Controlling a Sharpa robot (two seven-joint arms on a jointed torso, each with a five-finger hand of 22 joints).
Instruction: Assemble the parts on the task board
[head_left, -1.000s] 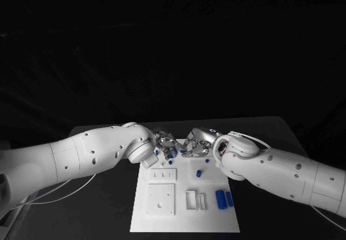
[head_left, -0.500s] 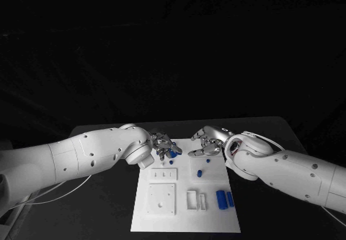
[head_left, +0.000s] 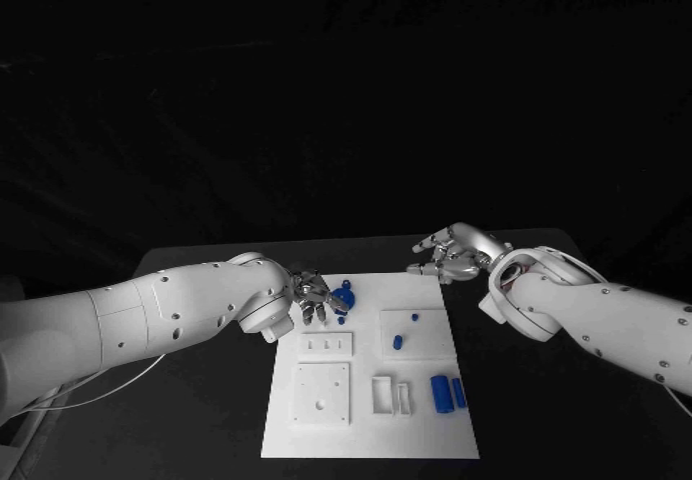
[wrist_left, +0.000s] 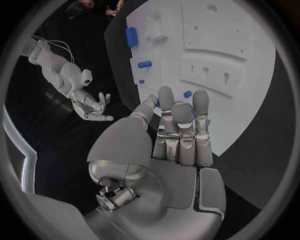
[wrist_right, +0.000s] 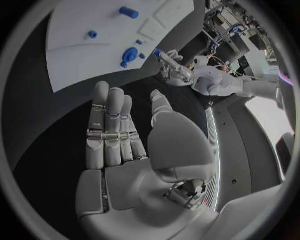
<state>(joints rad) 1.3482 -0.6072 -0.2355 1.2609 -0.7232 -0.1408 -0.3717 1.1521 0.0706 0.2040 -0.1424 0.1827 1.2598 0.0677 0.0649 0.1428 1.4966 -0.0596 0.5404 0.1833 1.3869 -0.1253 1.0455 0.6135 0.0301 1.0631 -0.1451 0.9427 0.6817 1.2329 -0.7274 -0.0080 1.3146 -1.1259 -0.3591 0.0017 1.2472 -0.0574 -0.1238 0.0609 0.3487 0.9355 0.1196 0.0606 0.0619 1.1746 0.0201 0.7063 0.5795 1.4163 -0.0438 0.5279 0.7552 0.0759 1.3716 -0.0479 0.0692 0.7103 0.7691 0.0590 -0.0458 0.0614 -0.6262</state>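
Board (head_left: 369, 400) mid-table, blue parts (head_left: 449, 394) scattered on it, left hand (head_left: 313, 297) over board's far-left edge, fingers bent, holding a small blue part, right hand (head_left: 451, 254) off far-right corner, spread, empty

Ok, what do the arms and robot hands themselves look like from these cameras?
Both arms have smooth white rounded shells dotted with small dark screw holes. The left arm trails thin pale cables near its elbow. Each ends in a silver metallic robot hand with segmented fingers: the left robot hand and the right robot hand, each showing a bulbous silver thumb base and exposed mechanism at the wrist.
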